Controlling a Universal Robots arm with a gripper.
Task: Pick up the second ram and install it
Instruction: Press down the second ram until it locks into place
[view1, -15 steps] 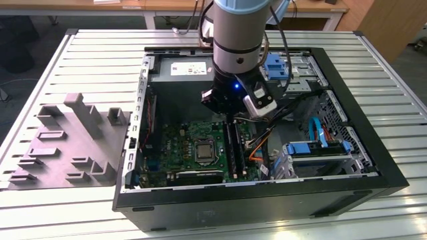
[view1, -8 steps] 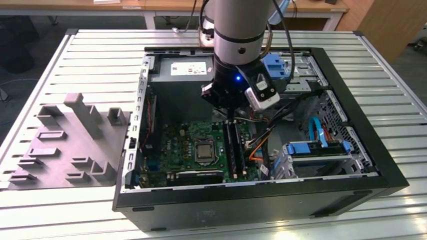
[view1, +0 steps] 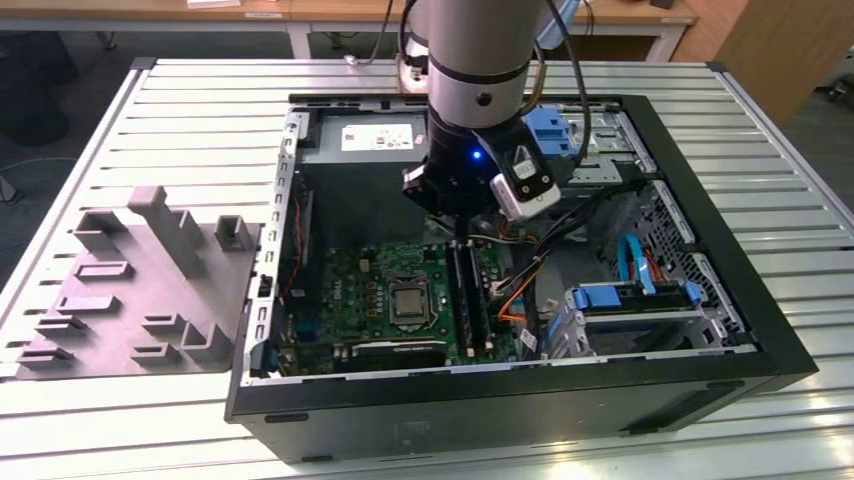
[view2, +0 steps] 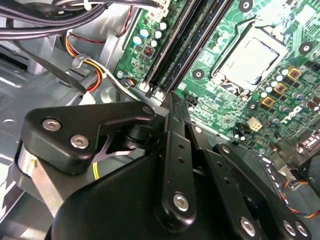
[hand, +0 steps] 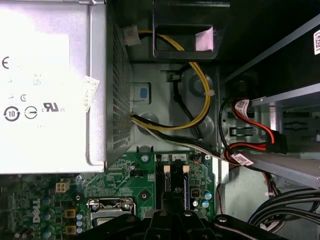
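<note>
My gripper hangs straight down inside the open computer case, at the far end of the two long black memory slots. Seen in the second wrist view, its black fingers meet at the tip, and the gripper is shut just above the slot ends. Thin dark strips run along the slots, and I cannot tell the second ram apart from them. The first wrist view has the gripper over the slots.
A processor socket sits beside the slots on the green motherboard. The power supply is at the case's far end, with cable bundles nearby. A grey drive cage with blue latches sits right of centre in the exterior view. A grey moulded holder lies outside the case.
</note>
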